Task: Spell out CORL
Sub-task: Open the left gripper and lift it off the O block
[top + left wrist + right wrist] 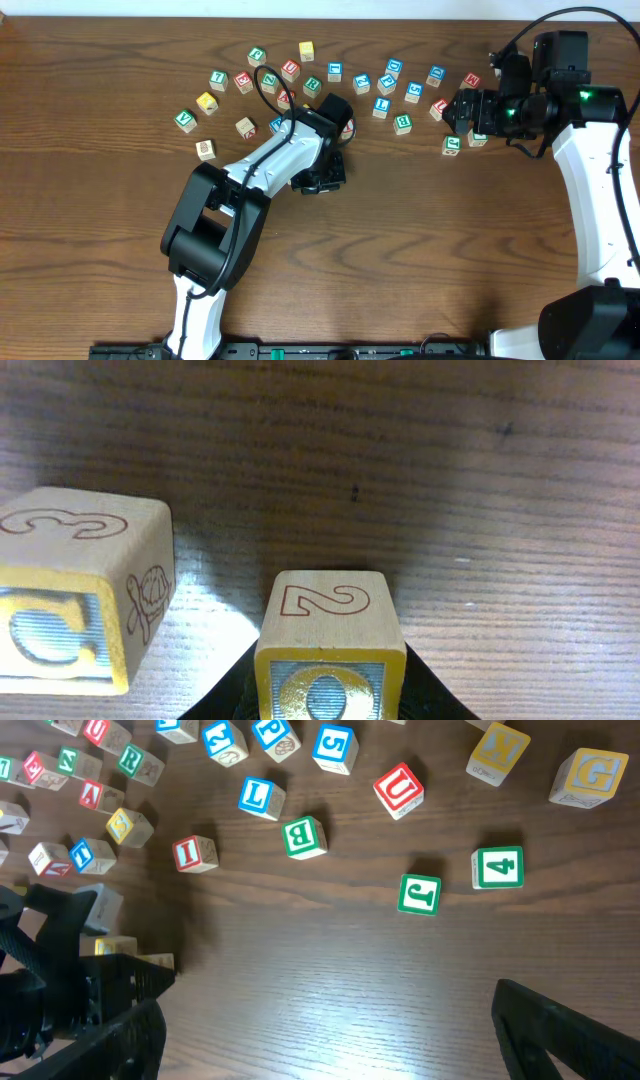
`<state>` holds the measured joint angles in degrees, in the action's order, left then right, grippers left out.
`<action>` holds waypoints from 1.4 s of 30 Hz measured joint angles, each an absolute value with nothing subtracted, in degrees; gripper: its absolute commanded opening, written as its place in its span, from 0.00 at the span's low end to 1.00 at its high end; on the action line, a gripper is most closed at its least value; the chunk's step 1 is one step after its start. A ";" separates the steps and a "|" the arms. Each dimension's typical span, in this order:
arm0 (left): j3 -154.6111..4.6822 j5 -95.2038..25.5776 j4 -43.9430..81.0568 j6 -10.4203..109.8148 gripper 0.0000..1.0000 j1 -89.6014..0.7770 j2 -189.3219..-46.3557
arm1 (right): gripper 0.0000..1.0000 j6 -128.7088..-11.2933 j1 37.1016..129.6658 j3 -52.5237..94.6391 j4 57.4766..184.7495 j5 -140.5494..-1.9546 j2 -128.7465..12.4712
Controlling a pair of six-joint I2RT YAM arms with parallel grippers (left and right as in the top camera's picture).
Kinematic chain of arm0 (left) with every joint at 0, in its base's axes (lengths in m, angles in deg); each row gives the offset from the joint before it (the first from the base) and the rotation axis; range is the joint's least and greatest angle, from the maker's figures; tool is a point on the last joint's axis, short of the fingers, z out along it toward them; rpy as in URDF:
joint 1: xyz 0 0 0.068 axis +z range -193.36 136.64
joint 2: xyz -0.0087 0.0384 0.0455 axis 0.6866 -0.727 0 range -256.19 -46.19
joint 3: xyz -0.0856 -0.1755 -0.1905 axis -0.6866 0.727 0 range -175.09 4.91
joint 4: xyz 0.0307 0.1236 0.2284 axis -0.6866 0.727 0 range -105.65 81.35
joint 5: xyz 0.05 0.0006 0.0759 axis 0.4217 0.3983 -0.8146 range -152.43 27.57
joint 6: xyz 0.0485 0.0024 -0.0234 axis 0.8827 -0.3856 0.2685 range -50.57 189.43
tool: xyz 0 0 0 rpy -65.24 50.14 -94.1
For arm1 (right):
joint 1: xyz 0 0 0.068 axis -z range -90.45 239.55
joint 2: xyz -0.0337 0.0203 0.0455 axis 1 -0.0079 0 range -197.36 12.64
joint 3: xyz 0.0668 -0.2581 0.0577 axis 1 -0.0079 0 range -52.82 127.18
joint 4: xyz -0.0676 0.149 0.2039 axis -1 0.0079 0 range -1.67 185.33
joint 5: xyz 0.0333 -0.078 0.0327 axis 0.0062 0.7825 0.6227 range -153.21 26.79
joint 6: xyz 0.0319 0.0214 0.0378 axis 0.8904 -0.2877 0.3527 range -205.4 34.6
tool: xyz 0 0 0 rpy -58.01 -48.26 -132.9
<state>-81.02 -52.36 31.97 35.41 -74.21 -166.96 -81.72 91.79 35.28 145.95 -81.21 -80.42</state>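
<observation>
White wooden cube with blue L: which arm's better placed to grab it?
Right. The right gripper is open and empty, with the L cube in its view; the left gripper is shut on the yellow-faced wooden O cube.

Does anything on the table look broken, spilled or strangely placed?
Nothing looks damaged or spilled. The loose cubes lie scattered at mixed angles on the table, which is only untidy. The O cube sits gripped in the left hand, apart from the C cube beside it.

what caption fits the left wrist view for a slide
Left gripper holds the yellow O cube beside the yellow C cube
</observation>
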 measured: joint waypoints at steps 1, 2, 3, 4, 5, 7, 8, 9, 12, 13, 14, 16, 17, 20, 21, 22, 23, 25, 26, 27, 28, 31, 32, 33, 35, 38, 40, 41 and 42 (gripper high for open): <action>-81.02 -52.47 31.90 35.57 0.27 -74.21 -166.96 | 0.99 -81.72 91.79 35.28 145.95 -81.21 -80.42; -81.02 -52.52 31.88 35.70 0.27 -74.21 -166.96 | 0.99 -81.72 91.79 35.28 145.95 -81.21 -80.42; -81.02 -52.52 31.88 35.85 0.27 -74.21 -166.96 | 0.99 -81.72 91.79 35.28 145.95 -81.21 -80.42; -81.02 -52.54 31.88 35.92 0.27 -74.21 -166.96 | 0.99 -81.72 91.79 35.28 145.95 -81.21 -80.42; -81.02 -52.60 31.90 36.03 0.27 -74.21 -166.96 | 0.99 -81.72 91.79 35.28 145.95 -81.21 -80.42; -81.02 -52.71 31.88 36.24 0.27 -74.21 -166.96 | 0.99 -81.72 91.79 35.28 145.95 -81.21 -80.42; -81.02 -52.74 31.88 36.27 0.27 -74.21 -166.96 | 0.99 -81.72 91.79 35.28 145.95 -81.21 -80.42; -81.02 -52.76 31.86 36.29 0.27 -74.21 -166.96 | 0.99 -81.72 91.79 35.28 145.95 -81.21 -80.42; -81.02 -52.91 31.86 36.29 0.28 -74.21 -166.96 | 0.99 -81.74 91.79 35.28 145.95 -81.21 -80.42; -81.02 -52.93 31.86 36.29 0.28 -74.21 -166.96 | 0.99 -81.72 91.79 35.28 145.95 -81.21 -80.42; -81.02 -52.95 31.86 36.29 0.28 -74.21 -166.96 | 0.99 -81.72 91.79 35.28 145.95 -81.21 -80.42; -81.02 -53.00 31.86 36.29 0.29 -74.21 -166.96 | 0.99 -81.72 91.79 35.28 145.95 -81.21 -80.42; -81.02 -53.09 31.86 36.29 0.36 -74.21 -166.96 | 0.99 -81.72 91.79 35.28 145.95 -81.21 -80.42; -81.02 -53.39 31.86 36.46 0.37 -74.21 -166.98 | 0.99 -81.72 91.79 35.28 145.95 -81.21 -80.42; -81.02 -53.46 31.86 36.46 0.37 -74.21 -167.01 | 0.99 -81.72 91.79 35.28 145.95 -81.21 -80.42; -81.02 -53.54 31.86 36.46 0.38 -74.21 -167.01 | 0.99 -81.72 91.79 35.28 145.95 -81.19 -80.42; -81.02 -53.57 31.86 36.44 0.38 -74.21 -167.01 | 0.99 -81.72 91.79 35.28 145.95 -81.21 -80.42; -81.02 -53.59 31.86 36.46 0.38 -74.21 -167.01 | 0.99 -81.72 91.79 35.28 145.95 -81.21 -80.42; -81.02 -53.57 31.86 36.46 0.38 -74.21 -167.01 | 0.99 -81.72 91.79 35.28 145.95 -81.21 -80.42; -81.02 -53.57 31.86 36.46 0.38 -74.21 -167.01 | 0.99 -81.72 91.79 35.28 145.95 -81.19 -80.42; -81.02 -53.59 31.86 36.44 0.38 -74.21 -167.01 | 0.99 -81.72 91.79 35.28 145.95 -81.21 -80.42; -81.02 -53.57 31.94 36.46 0.38 -74.21 -167.01 | 0.99 -81.72 91.79 35.28 145.95 -81.21 -80.42; -81.04 -53.57 32.25 36.46 0.38 -74.21 -167.01 | 0.99 -81.72 91.79 35.28 145.95 -81.21 -80.42; -81.04 -53.59 32.71 36.59 0.38 -74.21 -167.01 | 0.99 -81.72 91.79 35.28 145.95 -81.21 -80.42; -81.28 -53.59 33.82 37.10 0.41 -74.21 -167.01 | 0.99 -81.72 91.79 35.28 145.91 -81.21 -80.42; -82.94 -53.61 34.87 38.43 0.43 -74.21 -167.01 | 0.99 -81.72 91.79 35.28 145.89 -81.21 -80.42; -84.41 -53.61 34.87 39.35 0.44 -74.21 -166.98 | 0.99 -81.72 91.79 35.28 145.91 -81.21 -80.42; -84.89 -53.61 34.79 39.76 0.44 -74.21 -166.92 | 0.99 -81.72 91.79 35.28 145.91 -81.19 -80.42; -85.11 -53.63 34.74 39.89 0.44 -74.21 -166.81 | 0.99 -81.72 91.79 35.28 145.89 -81.19 -80.42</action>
